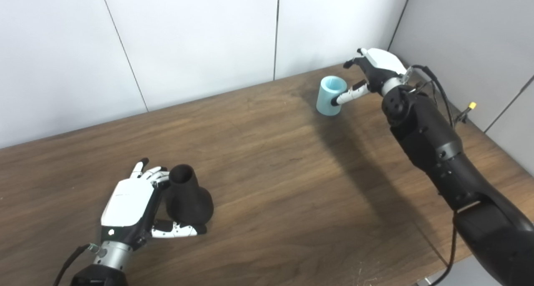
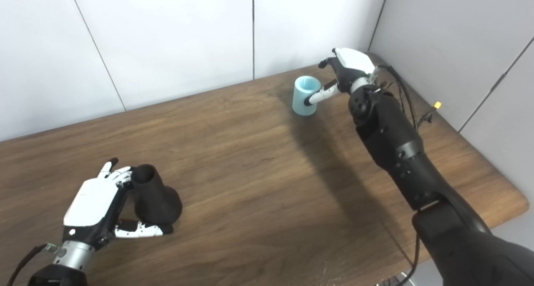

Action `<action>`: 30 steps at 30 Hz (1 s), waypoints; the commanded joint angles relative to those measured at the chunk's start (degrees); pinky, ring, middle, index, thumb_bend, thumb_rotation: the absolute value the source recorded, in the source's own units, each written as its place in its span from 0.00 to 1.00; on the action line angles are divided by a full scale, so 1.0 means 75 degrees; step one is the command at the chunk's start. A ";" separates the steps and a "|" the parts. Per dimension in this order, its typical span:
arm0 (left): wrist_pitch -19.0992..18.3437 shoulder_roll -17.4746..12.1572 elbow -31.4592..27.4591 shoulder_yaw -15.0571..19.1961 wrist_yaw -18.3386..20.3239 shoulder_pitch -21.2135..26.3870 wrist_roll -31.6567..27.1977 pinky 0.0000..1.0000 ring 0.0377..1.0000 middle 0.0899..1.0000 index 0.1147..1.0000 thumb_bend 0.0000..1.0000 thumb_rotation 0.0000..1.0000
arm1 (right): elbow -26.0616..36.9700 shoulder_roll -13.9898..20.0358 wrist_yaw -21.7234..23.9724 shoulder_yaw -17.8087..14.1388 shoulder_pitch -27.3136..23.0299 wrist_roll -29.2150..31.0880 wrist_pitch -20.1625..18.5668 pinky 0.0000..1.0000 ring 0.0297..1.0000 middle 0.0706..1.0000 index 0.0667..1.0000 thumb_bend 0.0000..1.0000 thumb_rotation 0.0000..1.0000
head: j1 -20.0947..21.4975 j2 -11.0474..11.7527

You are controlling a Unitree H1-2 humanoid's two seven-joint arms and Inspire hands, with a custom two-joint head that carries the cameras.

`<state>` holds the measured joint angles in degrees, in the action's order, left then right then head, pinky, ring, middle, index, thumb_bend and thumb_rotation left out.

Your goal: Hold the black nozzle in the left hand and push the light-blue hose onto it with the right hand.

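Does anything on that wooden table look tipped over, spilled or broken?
Nothing stands out. The black flared nozzle stands upright by the left hand, and the short light-blue hose piece stands upright at the right hand. Nothing looks spilled or visibly damaged.

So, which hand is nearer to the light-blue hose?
Right. The right hand is at the light-blue hose, thumb against its side. The left hand is far across the table, by the black nozzle.

The left hand point(image 1: 133, 211) has a glossy white back plate, black palm, white-and-black fingers with dark tips and a silver metal wrist cuff. The right hand point(image 1: 375, 71) matches it, on a bulky matte black forearm with small screws, thin black cables and a yellow connector.
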<state>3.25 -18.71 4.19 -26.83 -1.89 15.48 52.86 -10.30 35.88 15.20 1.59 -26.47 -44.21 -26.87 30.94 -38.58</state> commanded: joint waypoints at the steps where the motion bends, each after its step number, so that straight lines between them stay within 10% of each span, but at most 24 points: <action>1: -0.0192 -0.0323 0.0185 -0.0068 0.0457 -0.0136 0.0306 1.00 0.84 0.71 0.41 0.52 0.05 | 0.0060 0.0139 -0.0232 -0.0060 -0.0357 0.0023 0.0009 0.91 1.00 1.00 0.74 1.00 0.40 | -0.0006 -0.0010; 30: -0.0227 -0.0275 0.0105 -0.0173 0.0525 -0.0216 0.0361 1.00 0.84 0.71 0.41 0.52 0.05 | -0.0271 -0.0156 -0.0627 0.0046 -0.0504 0.0317 0.0026 0.88 0.99 0.95 0.65 0.93 0.36 | -0.0061 -0.0110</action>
<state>3.07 -18.78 3.81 -27.29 -1.69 15.47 53.22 -13.82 32.90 12.87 2.59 -27.47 -41.65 -26.71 30.41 -39.37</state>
